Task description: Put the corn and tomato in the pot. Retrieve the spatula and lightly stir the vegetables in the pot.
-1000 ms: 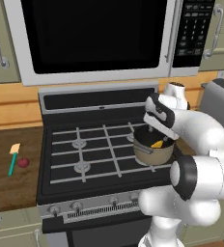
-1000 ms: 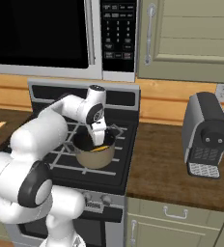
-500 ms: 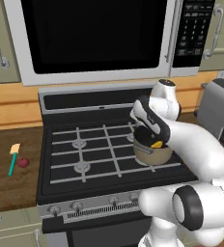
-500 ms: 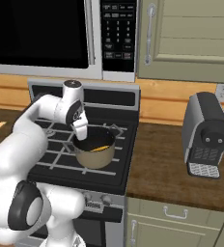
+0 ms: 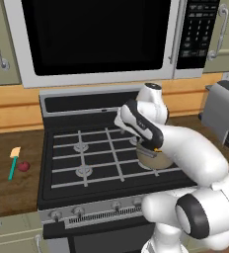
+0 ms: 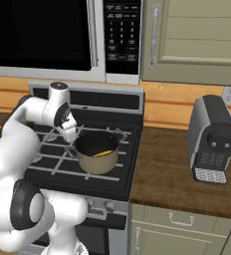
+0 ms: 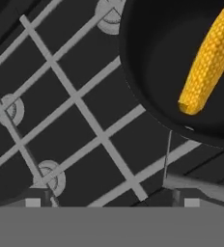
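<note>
already the corn [image 7: 204,62] lies in the pot [image 6: 96,153] — gripper [image 6: 71,135] wide, empty; tomato [image 5: 23,166] beside spatula [image 5: 13,162], far left.

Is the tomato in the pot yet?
No, the tomato lies on the counter left of the stove, beside the spatula, far from the pot.

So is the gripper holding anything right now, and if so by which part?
Nothing is held. The gripper is open over the stove grates beside the pot, and the corn already lies loose inside the pot.
</note>
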